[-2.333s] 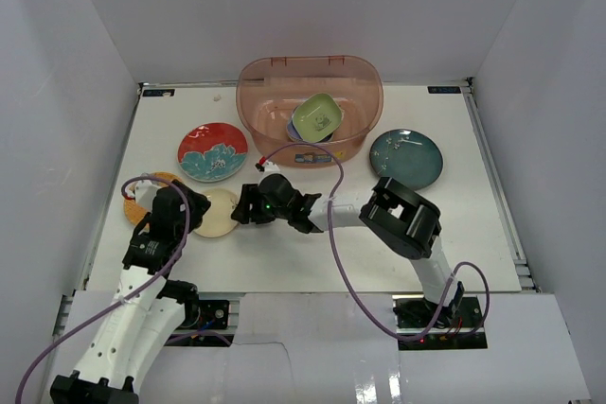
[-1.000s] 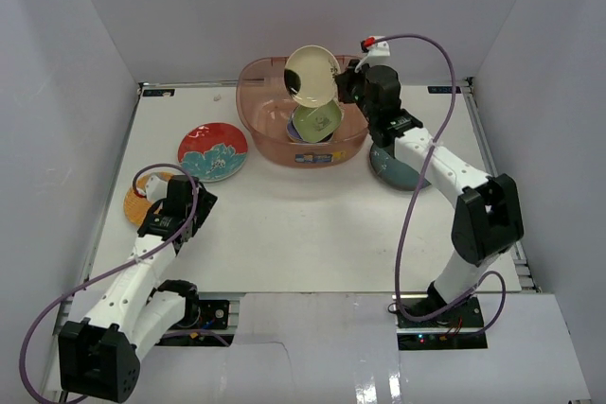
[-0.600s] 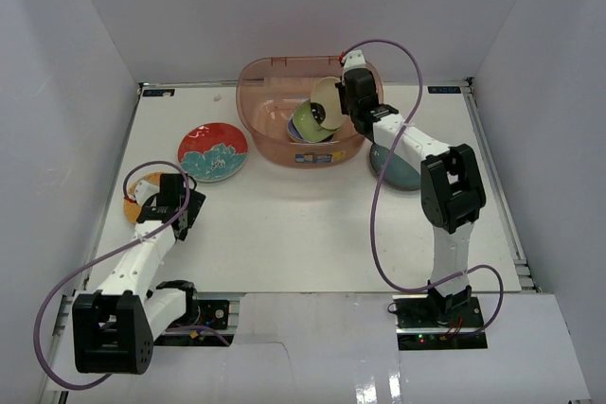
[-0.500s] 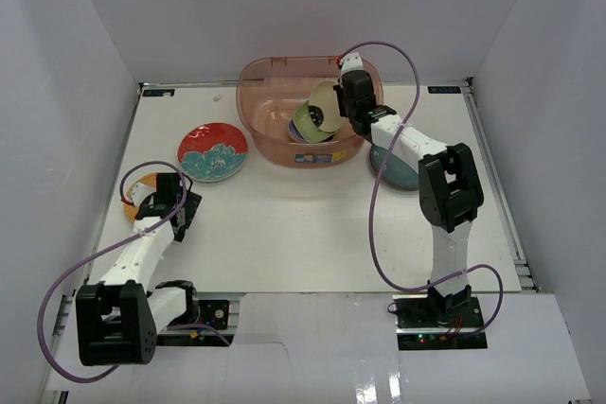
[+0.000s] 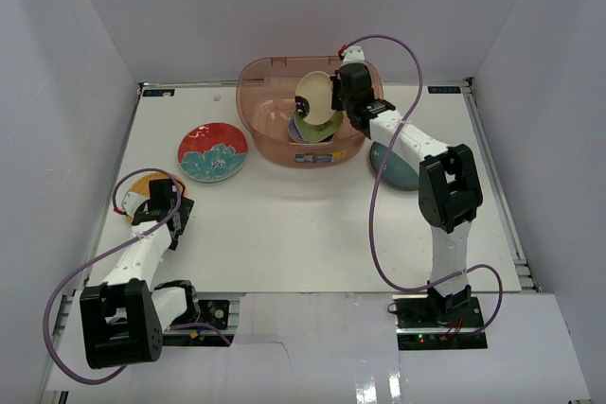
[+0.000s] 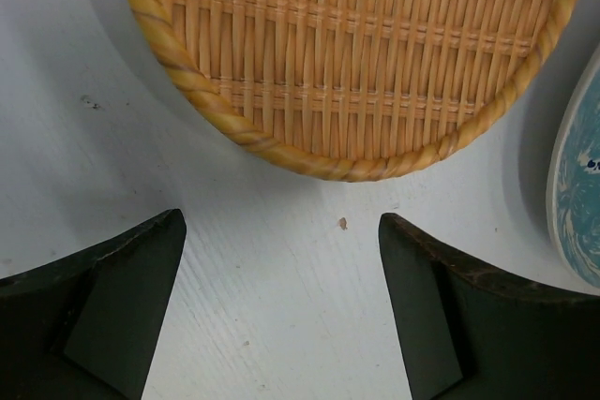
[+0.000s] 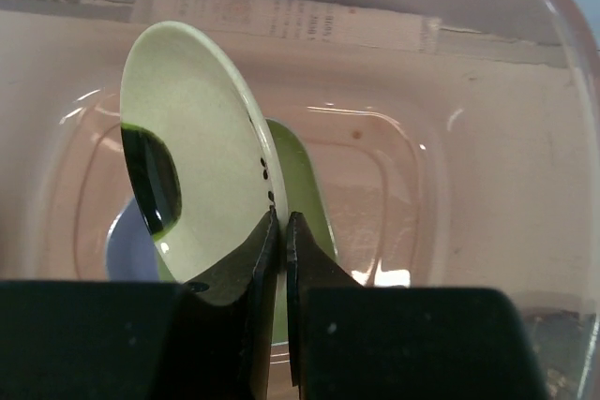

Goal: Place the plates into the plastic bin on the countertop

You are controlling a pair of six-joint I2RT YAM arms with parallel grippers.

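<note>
Cream plate [image 7: 197, 138] stands on edge, its rim clamped in the right hand [image 7: 281, 231], in the mouth of the plastic bin [image 5: 256, 82] above a green plate [image 7: 305, 194] and a lavender plate [image 7: 127, 255]. Left hand [image 6: 281, 297], fingers wide apart, hangs low over the worktop [image 5: 284, 224] just beside the orange woven-look plate [image 6: 375, 44].

You count one cream plate [image 7: 202, 138], one green plate [image 7: 305, 196], one lavender plate [image 7: 129, 248], one red plate [image 5: 213, 151], one orange plate [image 6: 356, 44], one dark teal plate [image 5: 385, 167] and one plastic bin [image 5: 258, 78].

Top cam overlooks whole countertop [image 5: 284, 224]; wrist cams close-up, right one sharing plastic bin [image 7: 506, 166].
</note>
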